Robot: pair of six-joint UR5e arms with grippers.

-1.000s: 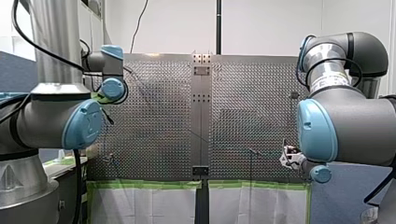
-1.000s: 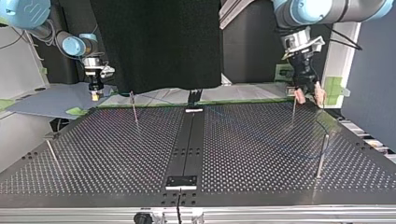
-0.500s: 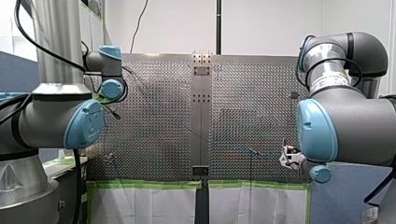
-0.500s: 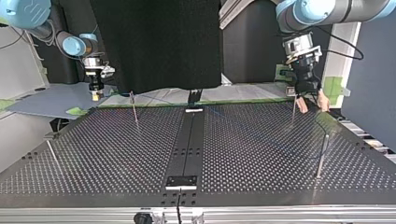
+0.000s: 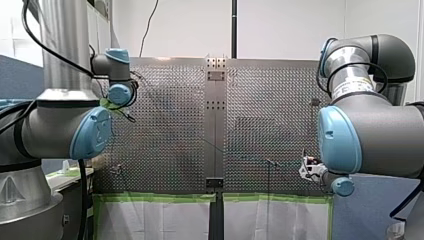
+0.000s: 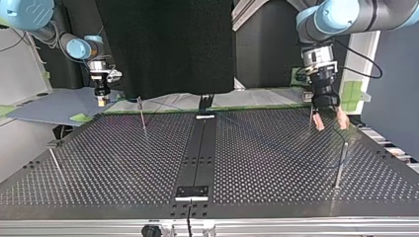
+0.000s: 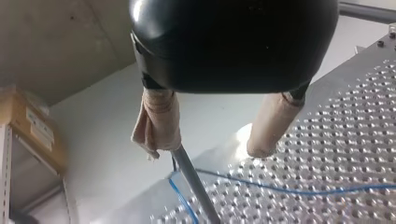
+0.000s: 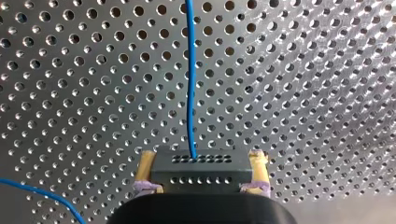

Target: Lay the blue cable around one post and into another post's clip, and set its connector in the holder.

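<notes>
cable (image 8: 190, 79): thin, blue, runs straight out of the connector | connector (image 8: 198, 171): dark block with small holes, held in my right gripper (image 8: 201, 159) | post (image 7: 194, 182): thin grey rod, cable lies by its foot

blue cable (image 8: 190, 70): runs off edge | post (image 7: 194, 184): foot cut off

A: Any lettering, numbers or brand marks to read?
B: None legible. Only a pale label (image 7: 40, 129) on a cardboard box (image 7: 16, 109), well off beside the left arm's jaws, print too small to make out.
A: Anywhere else?
B: Nothing readable.
</notes>
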